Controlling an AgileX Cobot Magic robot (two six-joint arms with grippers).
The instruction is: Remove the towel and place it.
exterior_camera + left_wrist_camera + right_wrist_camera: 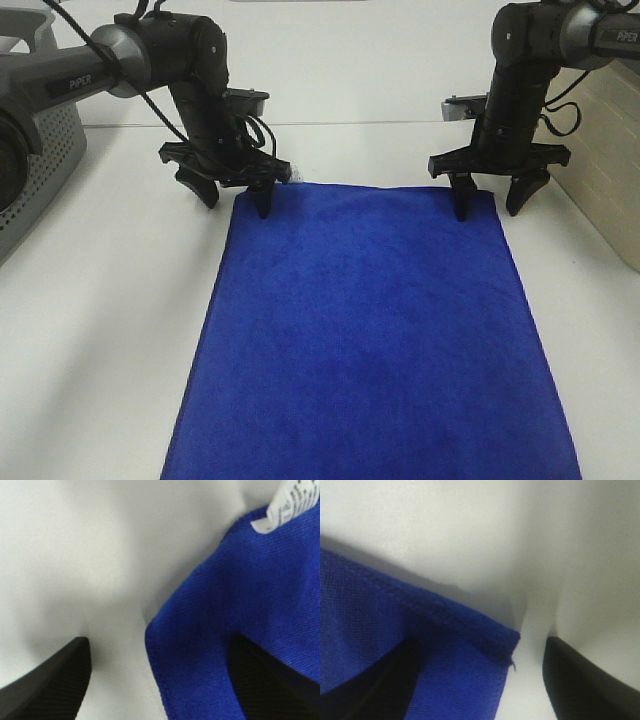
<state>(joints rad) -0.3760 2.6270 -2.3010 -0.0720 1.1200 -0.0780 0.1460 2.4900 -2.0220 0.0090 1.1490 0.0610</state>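
The royal-blue towel [370, 330] lies flat on the white table, running from the arms to the near edge of the exterior view. Its white tag [295, 176] is at the far left corner. My left gripper [238, 198] is open and points down, straddling that corner. In the left wrist view [155, 690] one finger is over the towel [240, 595] and one over bare table, with the tag [287, 505] close by. My right gripper [488, 208] is open and straddles the far right corner. The right wrist view [480, 685] shows the towel's hemmed corner [380, 620] between its fingers.
A grey slotted basket [40, 170] stands at the far left edge of the table [110, 300]. A beige box-like object [610, 150] stands at the far right. White table shows on both sides of the towel.
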